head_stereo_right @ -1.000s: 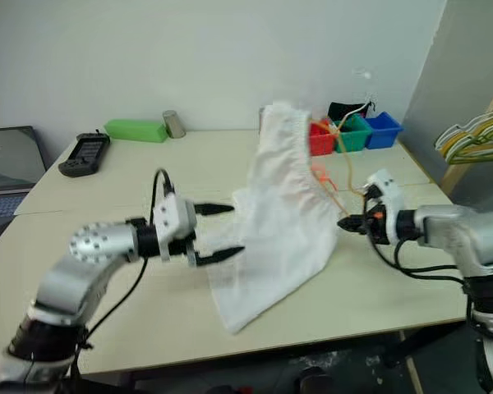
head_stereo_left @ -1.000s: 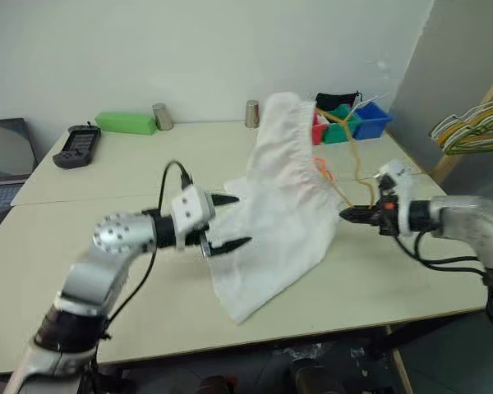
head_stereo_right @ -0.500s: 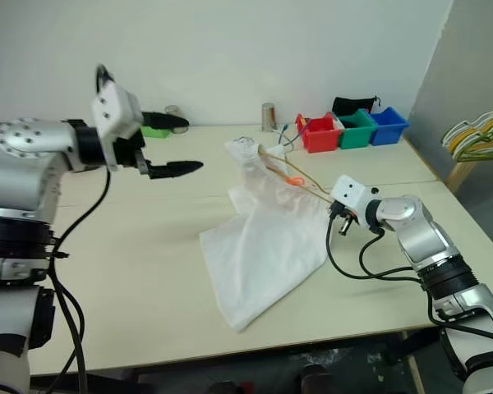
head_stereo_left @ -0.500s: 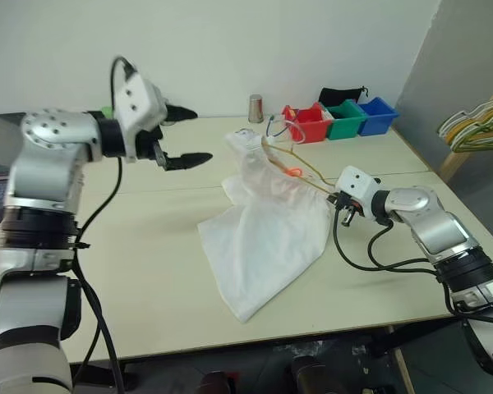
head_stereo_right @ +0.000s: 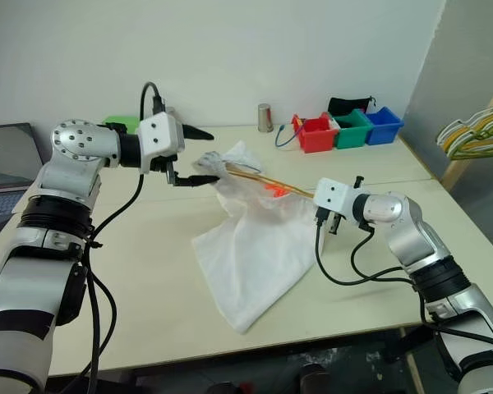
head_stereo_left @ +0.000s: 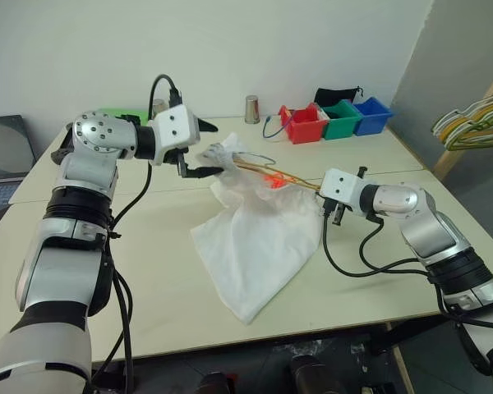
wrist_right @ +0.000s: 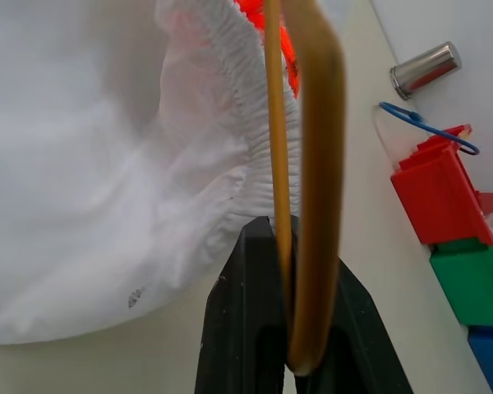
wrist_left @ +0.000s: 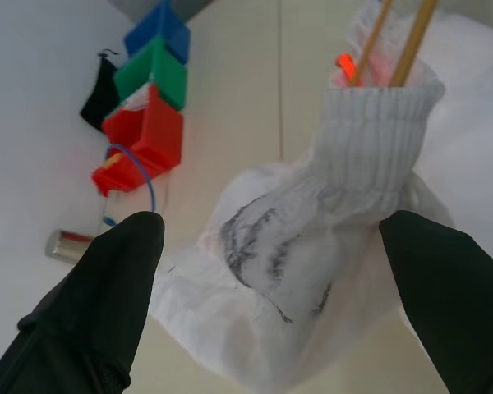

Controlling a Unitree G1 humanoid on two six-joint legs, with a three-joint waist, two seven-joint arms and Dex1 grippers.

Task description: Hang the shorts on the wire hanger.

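- Since half a second ago the left gripper (head_stereo_left: pixel 207 150) has come up to the gathered top of the shorts (head_stereo_left: pixel 255 238), and the cloth's top end now sits lower and further left than before.
- The left gripper's two black fingers (wrist_left: pixel 119 271) stand wide apart, one on each side of the bunched waistband, holding nothing.
- The right gripper (wrist_right: pixel 286 328) is clamped tight on the wire hanger (head_stereo_left: pixel 283 176), whose yellow-orange wire runs from it leftward into the waistband opening.
- The shorts lie mid-table (head_stereo_left: pixel 148 271): the top end is lifted on the hanger, the rest spread toward the near edge.
- Three small bins stand in a row at the far right: one red bin (head_stereo_left: pixel 306 125), one green bin (head_stereo_left: pixel 338 120), one blue bin (head_stereo_left: pixel 373 115). A blue cable (wrist_left: pixel 140 176) loops out of the red one; the other contents cannot be made out.
- Two metal cups stand left of the bins.
- A bunch of hangers (head_stereo_left: pixel 472 123) hangs at the far right.
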